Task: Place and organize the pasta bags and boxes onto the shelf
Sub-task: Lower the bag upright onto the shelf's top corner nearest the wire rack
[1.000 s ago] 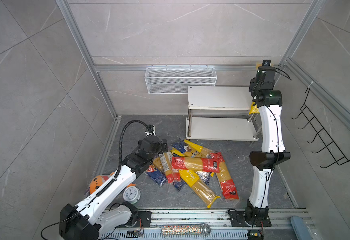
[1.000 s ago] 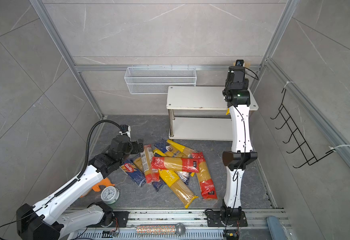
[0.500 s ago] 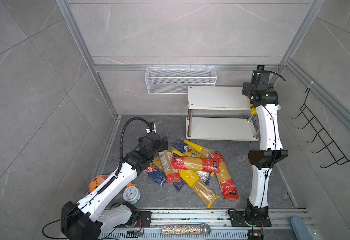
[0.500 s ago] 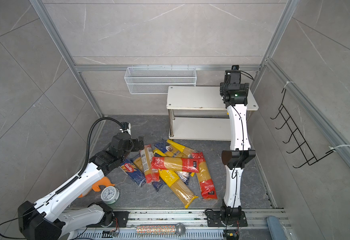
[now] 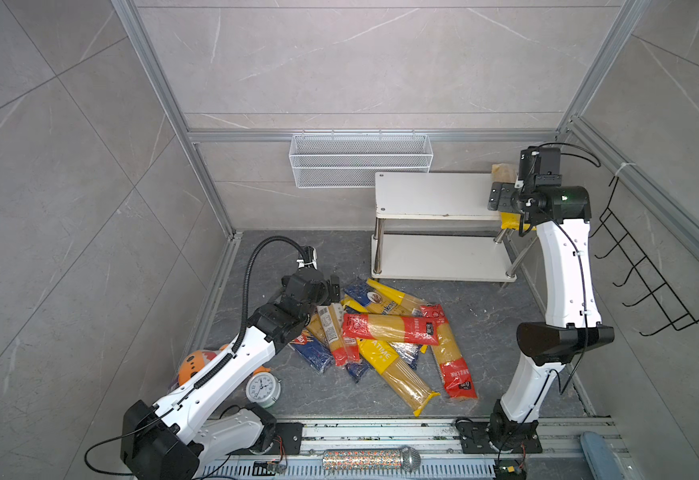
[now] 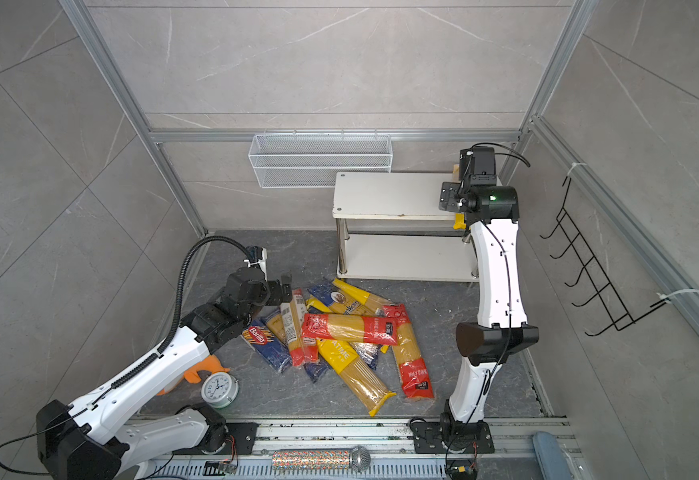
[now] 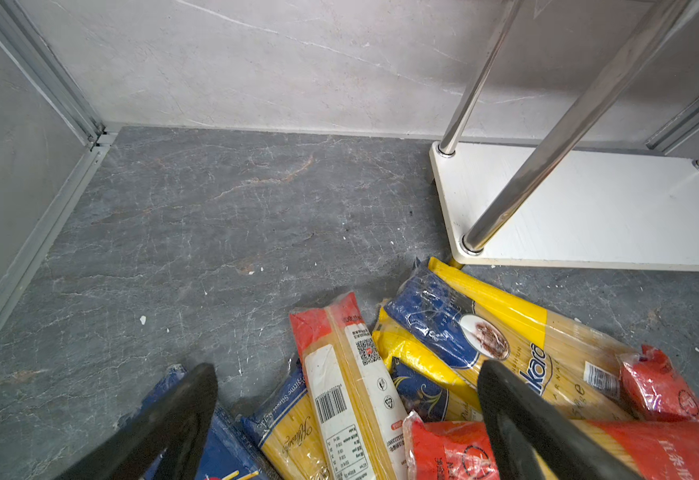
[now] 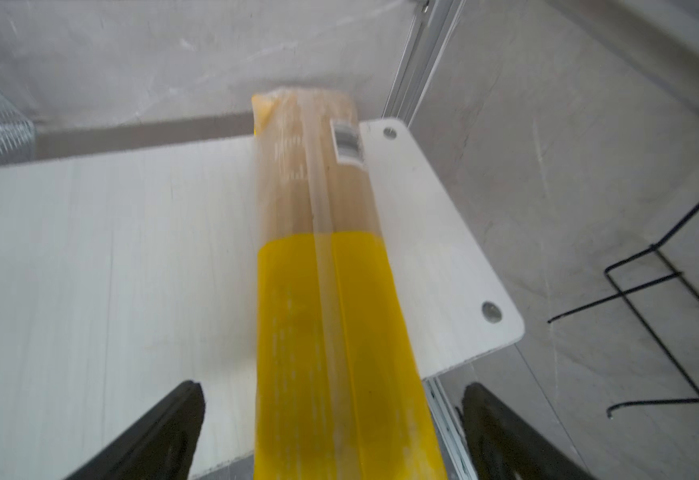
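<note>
Release is the change: the right gripper (image 8: pixel 331 419), clamped a second ago, now stands wide, its jaws clear of the yellow-ended spaghetti bag (image 8: pixel 322 291). That bag lies on the top board of the shelf (image 8: pixel 90 249), at its right end, yellow end overhanging the front edge. One pack looks placed; the pile (image 5: pixel 385 332) waits on the floor beneath the wide-open left gripper (image 7: pixel 347 415).

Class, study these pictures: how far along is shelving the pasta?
Done: one yellow-ended spaghetti bag lies on the shelf's top board, right hand open around it. In hand: nothing; the left hand hovers open over the floor pile. Left: all the packs there.
</note>
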`<state>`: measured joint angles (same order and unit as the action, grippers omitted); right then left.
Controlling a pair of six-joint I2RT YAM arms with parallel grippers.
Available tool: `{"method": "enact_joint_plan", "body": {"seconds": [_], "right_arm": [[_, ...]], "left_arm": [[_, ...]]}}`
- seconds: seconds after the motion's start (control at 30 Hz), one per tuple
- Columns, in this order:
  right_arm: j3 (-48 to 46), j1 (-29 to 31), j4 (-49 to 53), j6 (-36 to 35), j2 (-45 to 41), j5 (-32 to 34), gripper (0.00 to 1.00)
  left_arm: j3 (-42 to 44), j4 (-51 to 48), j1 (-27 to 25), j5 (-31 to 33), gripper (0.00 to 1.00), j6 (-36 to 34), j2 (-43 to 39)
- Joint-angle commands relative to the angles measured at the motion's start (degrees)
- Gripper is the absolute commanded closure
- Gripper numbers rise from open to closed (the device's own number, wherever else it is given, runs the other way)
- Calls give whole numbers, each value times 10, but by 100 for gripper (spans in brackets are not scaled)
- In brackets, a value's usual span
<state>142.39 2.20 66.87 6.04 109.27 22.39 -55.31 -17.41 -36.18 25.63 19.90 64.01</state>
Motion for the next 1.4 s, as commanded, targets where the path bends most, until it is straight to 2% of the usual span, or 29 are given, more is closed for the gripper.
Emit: {"method": "enact_joint_plan", "body": {"seconds": [0.0,0.17,0.27,0.33,0.43,0.53,0.63,0.97,1.37], "right_arm": [[-31,-6,26,24,-5,-31,2],[-36,-25,35,40,5,-35,5],[-37,-35,34,46,6,-40,11],[-36,-39,35,49,7,-34,20],[-31,-41,38,50,11,-11,45],[-22,-47,39,42,19,9,55],[-8,-49,41,28,30,40,56],[-1,-62,46,-17,51,73,57],[-86,-70,17,-26,25,99,57]], "left_arm": [[15,18,-2,-1,0,-14,-33],[29,12,-2,4,0,-20,-58],[36,8,-2,6,0,-21,-73],[39,2,-3,10,0,-22,-83],[43,-5,-3,12,0,-22,-95],[49,-7,-3,12,0,-18,-106],[53,-5,-3,12,0,-16,-112],[33,-9,-3,12,0,-24,-91],[-38,-34,-2,-2,0,-11,-22]]}}
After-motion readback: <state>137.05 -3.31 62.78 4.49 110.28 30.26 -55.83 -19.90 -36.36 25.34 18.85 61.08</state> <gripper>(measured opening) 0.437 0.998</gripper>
